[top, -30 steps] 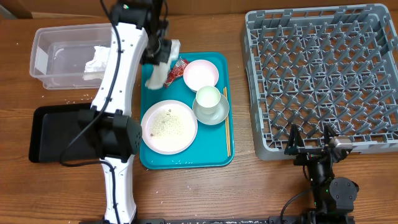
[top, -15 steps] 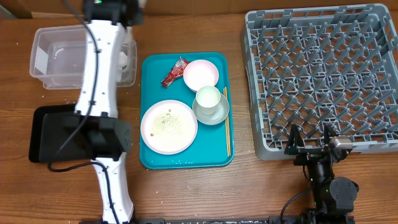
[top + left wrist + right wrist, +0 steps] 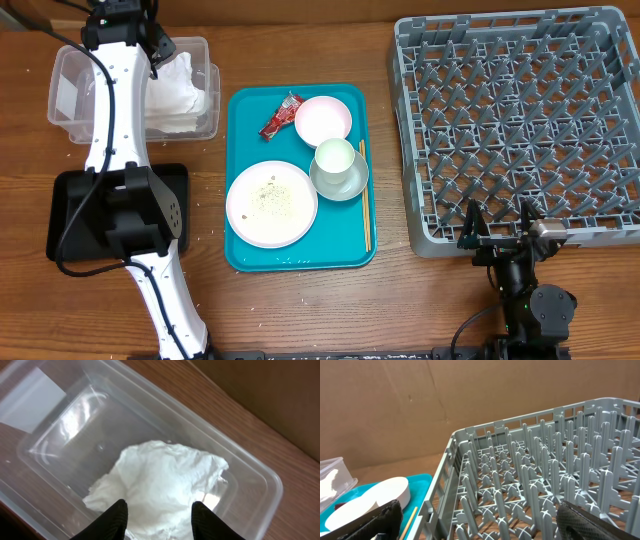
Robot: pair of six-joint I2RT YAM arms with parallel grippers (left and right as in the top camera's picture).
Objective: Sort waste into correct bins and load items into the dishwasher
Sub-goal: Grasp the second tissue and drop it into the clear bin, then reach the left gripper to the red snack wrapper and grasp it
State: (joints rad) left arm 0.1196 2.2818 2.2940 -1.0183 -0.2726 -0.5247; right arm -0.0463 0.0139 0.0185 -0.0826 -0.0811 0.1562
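Note:
My left gripper (image 3: 150, 42) hangs over the clear tub (image 3: 68, 92), its jaws apart. Crumpled white napkins (image 3: 160, 477) lie in the tub just below and between its fingertips (image 3: 118, 512). On the teal tray (image 3: 245, 115) are a red-and-white wrapper (image 3: 281, 116), a pink plate (image 3: 323, 118), a white plate (image 3: 271, 203) with rice grains on it, a white cup (image 3: 335, 157) sitting in a grey-green bowl (image 3: 352, 183), and chopsticks (image 3: 365, 205). My right gripper (image 3: 497, 232) rests open at the front edge of the grey dish rack (image 3: 520, 120), holding nothing.
A black tray (image 3: 70, 215) lies in front of the tub, partly under the left arm. A few rice grains are scattered on the wooden table (image 3: 205, 195) between the black and teal trays. A cardboard wall stands behind the rack.
The left arm swung left from the teal tray to the tub with a napkin. Its jaws have opened and the napkin now lies in the tub. The right arm stayed still.

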